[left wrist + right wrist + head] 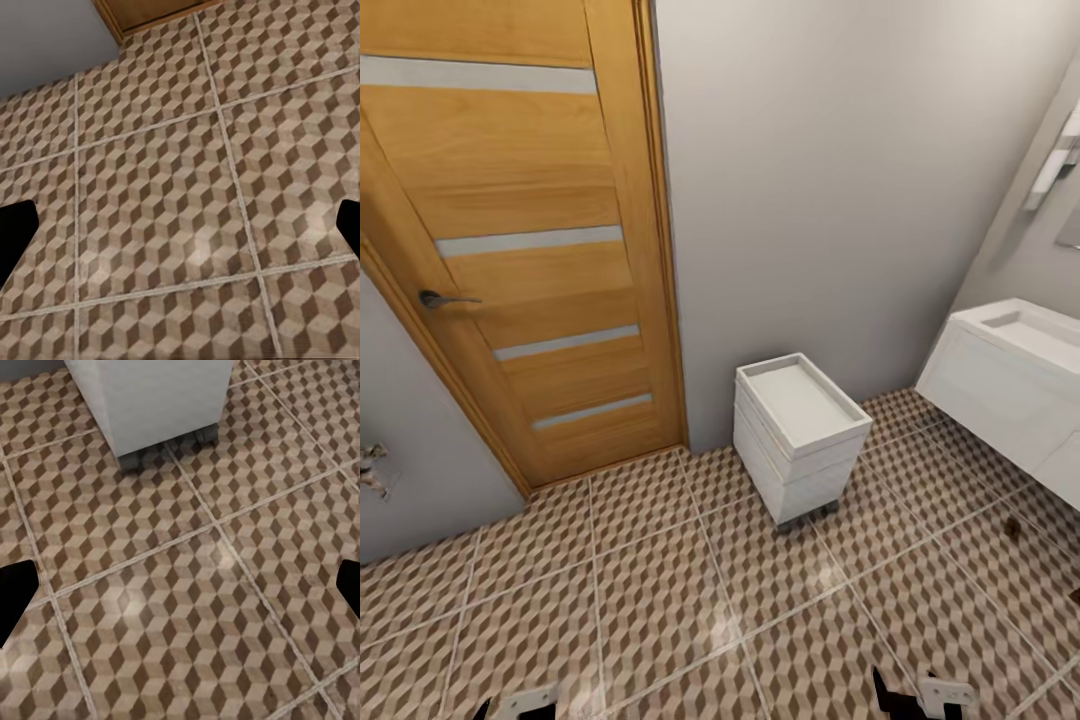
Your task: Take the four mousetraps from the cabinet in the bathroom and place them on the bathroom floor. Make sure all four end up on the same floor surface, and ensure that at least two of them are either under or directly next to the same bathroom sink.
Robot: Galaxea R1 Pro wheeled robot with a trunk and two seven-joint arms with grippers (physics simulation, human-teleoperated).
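The robot stands in the bathroom facing a corner, head tilted down over the bathroom floor (660, 600), whose large tiles carry a brown, beige and grey cube print with pale grout lines. To the left a tall orange-brown wooden door (530, 250) with frosted strips and a dark lever handle (445, 298) is set at an angle against a grey wall (820, 180).

Against that wall, near the middle of the head view, sits a small white drawer unit (798, 435) on little dark feet, its top forming a shallow tray. To the right, the white sink (1025, 335) sits on a white vanity (1000, 400) fixed to the right-hand wall. Two small brown mousetraps lie on the tiles just in front of the vanity's base, one (1013, 527) close under its edge and another (1075, 596) at the very edge of the picture; they are too small to make out in detail.

At the bottom of the head view, the left gripper (520, 703) and the right gripper (925, 697) both peek in, low over the tiles. In the left wrist view the left gripper (180, 232) has its jaws spread wide to the picture's two sides, with nothing between them but patterned tile. The right gripper (180, 592) likewise has its jaws spread wide and empty in the right wrist view, looking down on tile with the foot of the white drawer unit (157, 405) just beyond.
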